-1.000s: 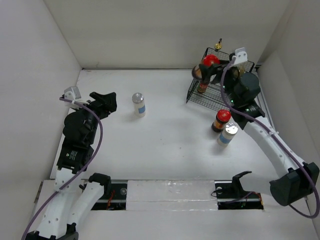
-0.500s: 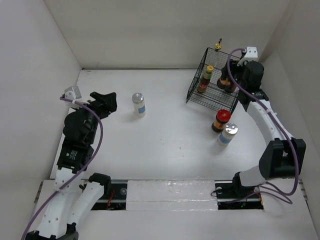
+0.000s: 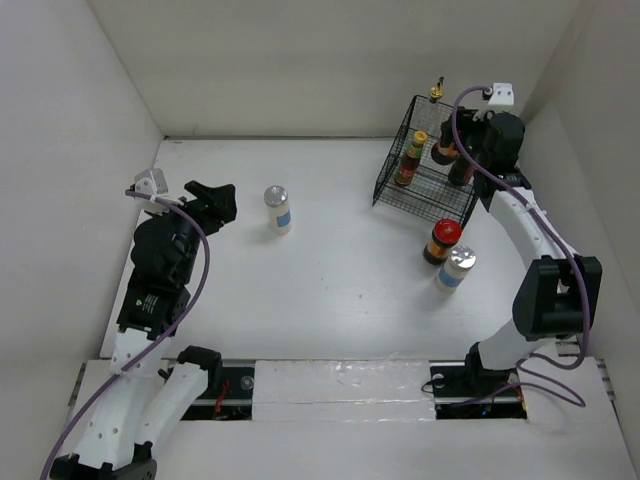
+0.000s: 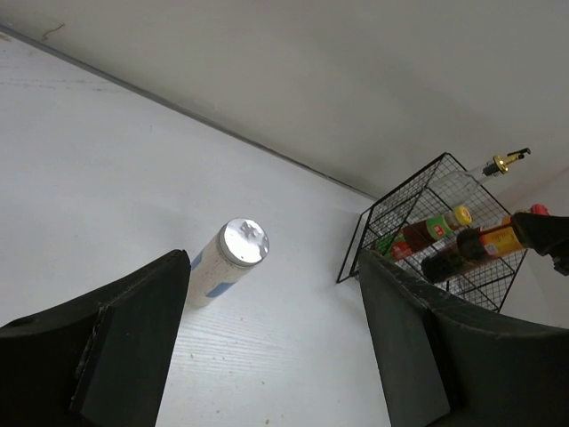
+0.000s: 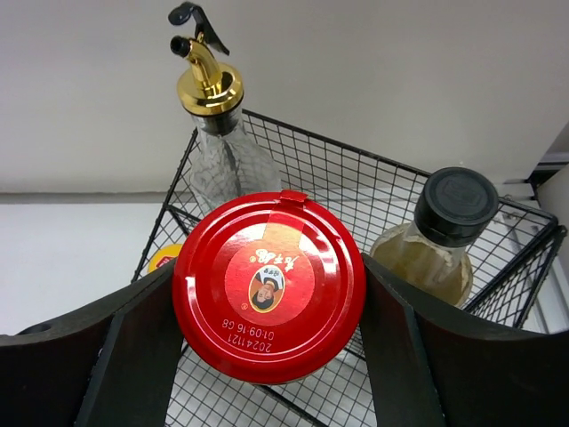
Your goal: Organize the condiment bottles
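Grip | your right gripper is pinching the red-lidded jar, basket below it | your left gripper is hanging spread, shaker ahead of it

Overhead and both wrist views share the black wire basket.

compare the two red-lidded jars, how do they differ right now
The first jar is gripped in the right pincer at the wire basket; the second jar stands free on the table. The first has a gold-capped bottle and a black-capped bottle behind it; the second, a shaker beside it. Both have red lids.
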Controlling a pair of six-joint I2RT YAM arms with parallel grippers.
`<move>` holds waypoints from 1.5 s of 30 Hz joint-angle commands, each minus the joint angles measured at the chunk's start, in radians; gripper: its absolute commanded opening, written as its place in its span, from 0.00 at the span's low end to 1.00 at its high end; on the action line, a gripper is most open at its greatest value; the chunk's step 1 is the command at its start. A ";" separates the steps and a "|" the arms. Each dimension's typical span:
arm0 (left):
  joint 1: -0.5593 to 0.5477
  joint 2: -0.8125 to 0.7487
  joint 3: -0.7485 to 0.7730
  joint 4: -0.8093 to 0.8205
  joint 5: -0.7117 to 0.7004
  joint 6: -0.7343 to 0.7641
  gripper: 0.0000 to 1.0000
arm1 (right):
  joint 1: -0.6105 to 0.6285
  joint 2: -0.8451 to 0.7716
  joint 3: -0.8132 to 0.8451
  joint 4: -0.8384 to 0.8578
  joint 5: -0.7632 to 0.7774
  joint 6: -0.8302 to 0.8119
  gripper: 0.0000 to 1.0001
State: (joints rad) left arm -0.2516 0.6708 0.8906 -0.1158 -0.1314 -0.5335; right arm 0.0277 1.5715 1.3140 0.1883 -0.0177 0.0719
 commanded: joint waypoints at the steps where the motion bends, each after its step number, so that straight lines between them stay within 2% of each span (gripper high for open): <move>1: 0.003 -0.002 0.011 0.044 0.012 0.017 0.73 | 0.012 -0.018 0.030 0.246 0.022 0.016 0.39; 19: 0.003 0.007 0.011 0.053 0.030 0.017 0.71 | 0.060 0.134 -0.081 0.313 0.093 0.016 0.39; 22: 0.003 0.007 0.011 0.053 0.030 0.017 0.71 | 0.060 0.160 -0.081 0.313 0.093 0.016 0.44; 24: 0.003 0.007 0.011 0.053 0.039 0.017 0.71 | 0.060 0.174 -0.081 0.313 0.093 0.016 0.44; 27: 0.003 0.007 0.011 0.053 0.039 0.017 0.71 | 0.060 0.185 -0.081 0.303 0.102 0.034 0.49; 31: 0.003 0.007 0.011 0.062 0.049 0.017 0.71 | 0.060 0.196 -0.071 0.261 0.102 0.043 0.61; 32: 0.003 0.007 0.011 0.062 0.059 0.017 0.71 | 0.060 0.196 -0.061 0.252 0.113 0.043 0.67; 39: 0.003 -0.002 0.011 0.062 0.068 0.017 0.71 | 0.060 0.141 -0.061 0.203 0.122 0.063 0.84; 45: 0.003 -0.030 0.011 0.062 0.078 0.017 0.71 | 0.060 0.050 -0.042 0.116 0.133 0.063 0.93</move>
State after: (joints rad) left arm -0.2516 0.6640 0.8906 -0.1013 -0.0776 -0.5316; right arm 0.0803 1.7027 1.2156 0.2955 0.0975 0.1295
